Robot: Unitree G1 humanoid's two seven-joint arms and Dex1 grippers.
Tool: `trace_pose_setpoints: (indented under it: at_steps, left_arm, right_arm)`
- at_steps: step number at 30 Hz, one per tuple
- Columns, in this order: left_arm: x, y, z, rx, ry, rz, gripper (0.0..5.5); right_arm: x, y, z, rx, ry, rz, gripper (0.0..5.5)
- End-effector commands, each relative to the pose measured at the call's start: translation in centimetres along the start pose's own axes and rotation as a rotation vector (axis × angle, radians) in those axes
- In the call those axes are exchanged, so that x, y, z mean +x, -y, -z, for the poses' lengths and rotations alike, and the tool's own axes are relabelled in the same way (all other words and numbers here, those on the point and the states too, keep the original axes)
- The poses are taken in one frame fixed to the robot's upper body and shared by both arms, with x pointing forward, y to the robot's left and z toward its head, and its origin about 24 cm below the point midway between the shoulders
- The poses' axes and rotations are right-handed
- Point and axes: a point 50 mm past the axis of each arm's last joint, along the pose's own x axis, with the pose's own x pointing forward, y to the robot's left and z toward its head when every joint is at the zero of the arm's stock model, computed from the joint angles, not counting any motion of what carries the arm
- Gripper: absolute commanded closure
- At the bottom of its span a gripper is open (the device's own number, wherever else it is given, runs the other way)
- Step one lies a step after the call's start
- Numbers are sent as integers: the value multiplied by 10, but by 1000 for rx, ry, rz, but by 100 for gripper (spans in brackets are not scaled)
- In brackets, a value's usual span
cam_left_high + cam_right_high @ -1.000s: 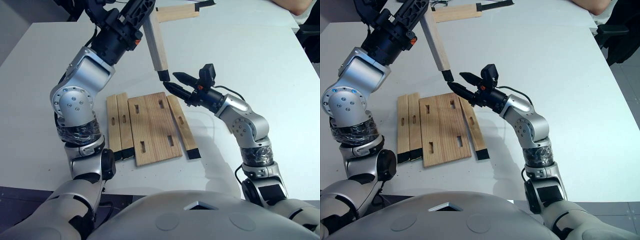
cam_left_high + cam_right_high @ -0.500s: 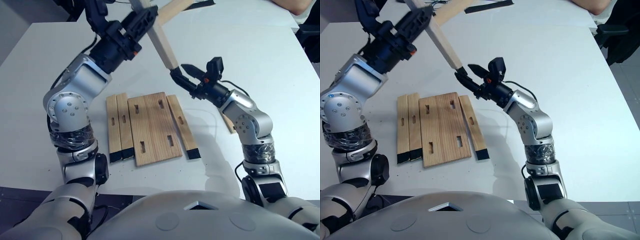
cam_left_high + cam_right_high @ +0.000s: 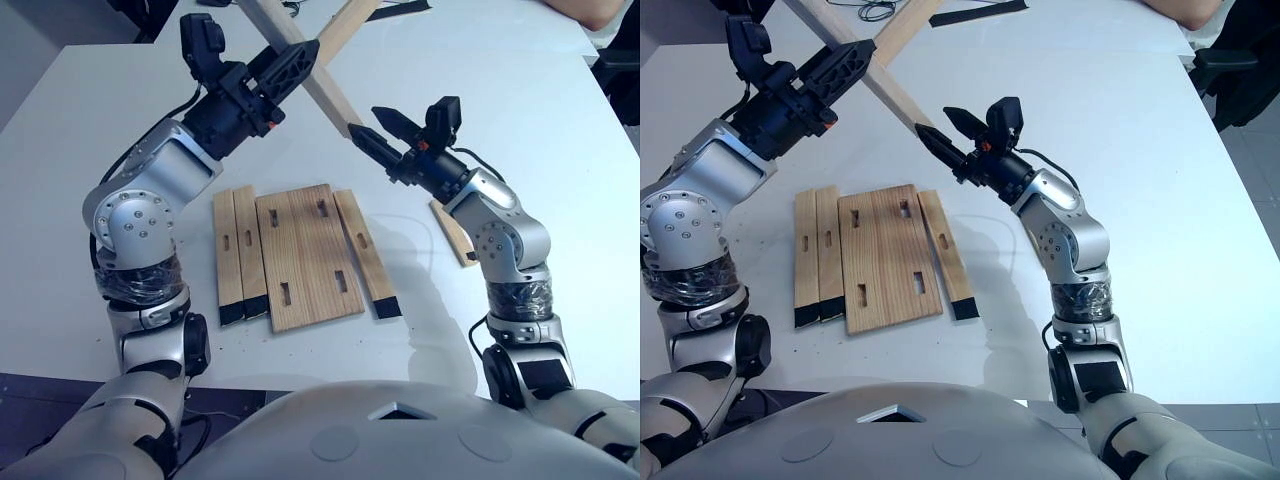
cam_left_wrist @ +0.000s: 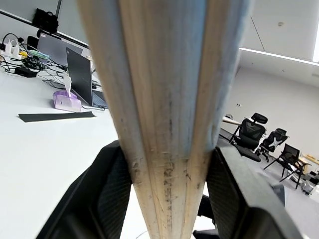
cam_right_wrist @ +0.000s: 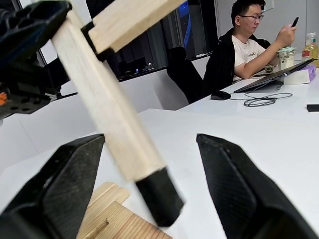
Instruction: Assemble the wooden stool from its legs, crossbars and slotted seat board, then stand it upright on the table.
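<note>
My left gripper [image 3: 287, 68] is shut on a wooden leg [image 3: 322, 88] held high over the table, slanting down to the right. A second wooden bar [image 3: 352, 18] joins that leg crosswise near its upper end. The leg's black tip [image 5: 158, 196] lies near the fingers of my open right gripper [image 3: 366, 123]; whether they touch it I cannot tell. In the left wrist view the leg [image 4: 162, 99] runs between both black fingers [image 4: 99, 199]. The slotted seat board [image 3: 305, 258] lies flat on the table below.
Two slotted wooden bars [image 3: 239, 255] with black ends lie side by side left of the seat board, and one more [image 3: 365, 250] lies along its right edge. Another wooden piece [image 3: 452, 232] rests on the table behind my right forearm. The white table [image 3: 520, 110] has open room on the right.
My left arm has swung the leg from nearly upright to a slant, lifting its black tip up and right. The open right gripper has risen, staying near that tip.
</note>
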Motion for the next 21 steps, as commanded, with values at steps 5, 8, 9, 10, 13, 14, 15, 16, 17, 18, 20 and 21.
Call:
trace_pose_setpoints:
  at_steps: [5, 8, 9, 10, 13, 14, 15, 16, 17, 18, 20, 21]
  left_arm:
    - [-14, 9, 6, 59, -103, 69, 324]
    - [-14, 8, 5, 62, -98, 63, 324]
    - [-14, 8, 5, 63, -91, 59, 324]
    - [-13, 7, 4, 63, -84, 54, 324]
    - [-12, 6, 2, 64, -69, 46, 324]
    - [-12, 6, 1, 65, -64, 44, 324]
    - [-12, 6, -1, 67, -57, 44, 324]
    - [-12, 6, -3, 70, -51, 45, 324]
    - [-12, 6, -5, 75, -42, 46, 324]
    - [-12, 5, -7, 79, -36, 48, 324]
    - [-13, 4, -11, 89, -29, 48, 324]
    - [-13, 3, -13, 94, -26, 47, 324]
  right_arm:
    - [1, 7, -16, -66, 32, 9, 212]
    - [-1, 6, -15, -66, 29, 3, 212]
    - [-1, 5, -14, -65, 23, -3, 212]
    - [-2, 4, -12, -63, 15, -10, 212]
    - [-4, 1, -6, -61, -19, -36, 212]
    - [-5, 0, -5, -61, -31, -48, 212]
    - [-7, -1, -2, -57, -47, -64, 212]
    - [-9, -3, 0, -55, -61, -79, 212]
    - [-12, -4, 2, -55, -78, -89, 212]
    - [-15, -4, 4, -55, -93, -94, 212]
    - [-23, -2, 6, -57, -121, -94, 212]
    - [-29, 0, 7, -61, -137, -89, 212]
